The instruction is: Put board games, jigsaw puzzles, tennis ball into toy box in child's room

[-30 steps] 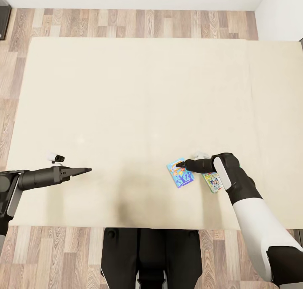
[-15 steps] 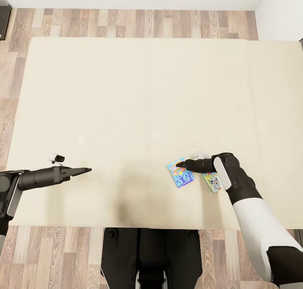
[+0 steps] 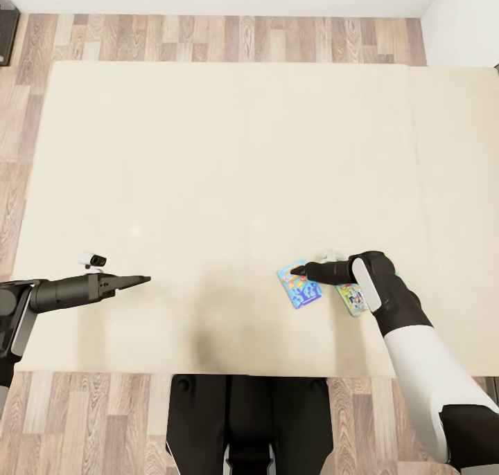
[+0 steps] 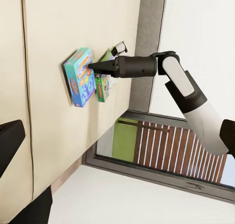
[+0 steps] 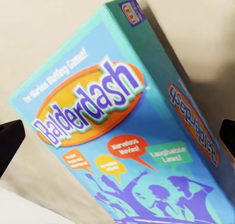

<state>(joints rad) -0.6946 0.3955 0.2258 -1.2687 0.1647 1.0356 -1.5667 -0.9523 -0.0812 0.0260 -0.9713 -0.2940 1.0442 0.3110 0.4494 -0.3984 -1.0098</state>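
Observation:
On the beige mattress of the bed, near its front right, lie two board games. The bright blue board game reads "Balderdash" in the right wrist view. The white-and-green board game lies just to its right, partly under my right forearm. My right gripper hovers over the blue box's far edge, open, its fingertips wide apart on either side of the box. Over the mattress's front left, my left gripper is open and empty.
Wood-plank floor borders the bed on the far, left and near sides. A white wall runs along the back. A dark object stands at the far left. The grey headboard and a window are at the bed's right end.

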